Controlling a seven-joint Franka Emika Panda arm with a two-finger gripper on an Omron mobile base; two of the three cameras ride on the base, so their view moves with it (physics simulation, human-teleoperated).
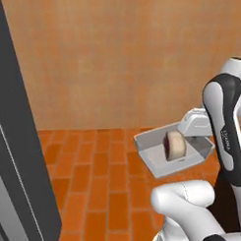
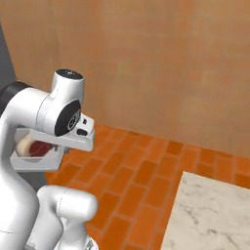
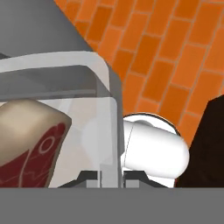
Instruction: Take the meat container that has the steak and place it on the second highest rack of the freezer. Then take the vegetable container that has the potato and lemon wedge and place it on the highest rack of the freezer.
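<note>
Tool clamped on meat container wall, steak inside, held over brick floor.

Hand view: tool (image 3: 109, 177) tips mostly cut off at bottom edge, jaws narrow, pinching the container (image 3: 94, 127) wall; steak (image 3: 30, 142) clear of the gripped wall, partly cropped left. Left base view: container (image 1: 158, 155) airborne above floor (image 1: 95, 182), arm hides its right end. Freezer (image 1: 17, 145): dark edge only, interior hidden. Right base view: marble bench (image 2: 210, 215) corner, cut off.
</note>
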